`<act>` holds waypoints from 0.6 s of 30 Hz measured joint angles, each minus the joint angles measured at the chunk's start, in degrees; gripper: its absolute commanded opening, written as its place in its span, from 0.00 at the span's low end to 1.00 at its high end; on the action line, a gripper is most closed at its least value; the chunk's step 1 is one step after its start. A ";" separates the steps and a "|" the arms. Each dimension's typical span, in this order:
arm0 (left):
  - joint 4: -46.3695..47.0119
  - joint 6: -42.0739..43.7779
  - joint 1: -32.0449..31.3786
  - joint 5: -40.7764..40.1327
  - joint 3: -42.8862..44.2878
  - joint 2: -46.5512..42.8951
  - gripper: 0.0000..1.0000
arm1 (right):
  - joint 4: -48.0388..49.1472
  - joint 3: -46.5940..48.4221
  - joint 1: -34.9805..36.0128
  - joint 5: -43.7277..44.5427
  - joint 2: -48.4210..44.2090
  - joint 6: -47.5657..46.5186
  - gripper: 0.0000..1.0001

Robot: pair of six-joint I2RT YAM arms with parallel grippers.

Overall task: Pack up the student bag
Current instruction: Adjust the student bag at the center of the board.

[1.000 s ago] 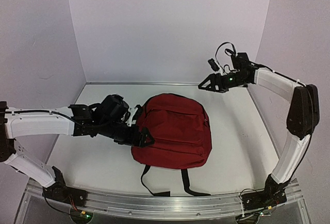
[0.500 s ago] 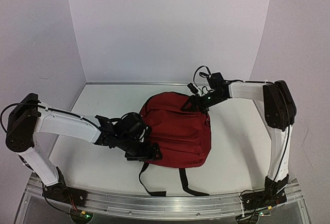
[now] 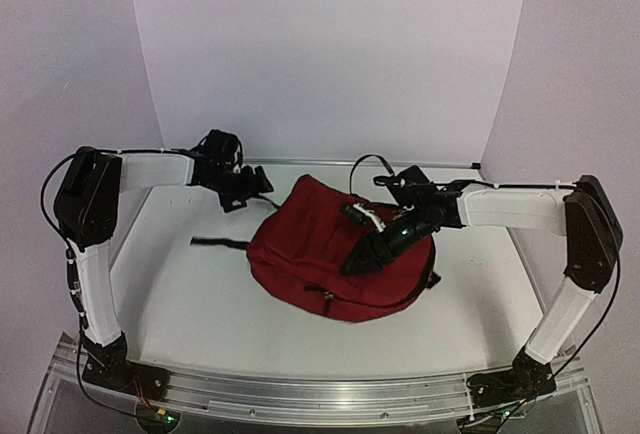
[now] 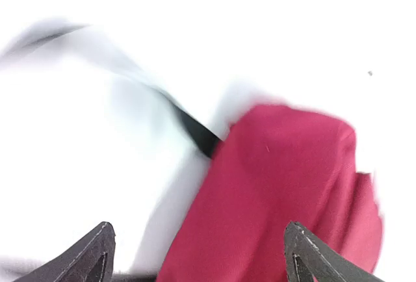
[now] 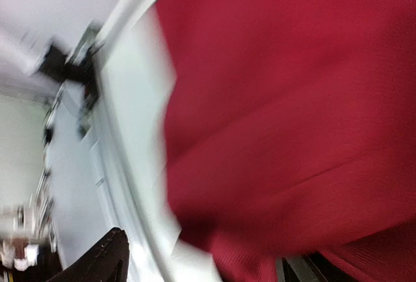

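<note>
Swinging away from the bag since a second ago, the left gripper (image 3: 250,190) is hovering at the rear left of the white table (image 3: 180,299), jaws spread and empty. Also spread-jawed, the right gripper (image 3: 354,263) is reaching over the dark red soft fabric backpack (image 3: 300,254), which is lying mid-table with its black strap (image 3: 215,243) trailing left.

- We find no text, label, brand, number or sign that we can read in any of the three views.
- In the middle of the top view, the student bag (image 3: 320,259) shows us only plain dark red fabric.
- Both wrist views are smeared by motion blur. We cannot make out any print on the red cloth that fills the lower right of the left one and most of the right one.
</note>
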 measured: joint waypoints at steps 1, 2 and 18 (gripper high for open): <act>-0.12 0.71 0.11 -0.63 0.79 -0.79 0.91 | -1.25 0.83 -0.03 -0.25 -0.72 -0.53 0.79; -0.18 1.51 0.09 -1.22 1.25 -2.02 0.91 | -2.28 1.70 -0.63 -0.27 -1.46 -0.94 0.79; 0.19 -3.70 -12.40 -0.82 -34.36 -30.68 0.90 | -6.64 10.19 -17.19 9.12 5.81 -3.03 0.78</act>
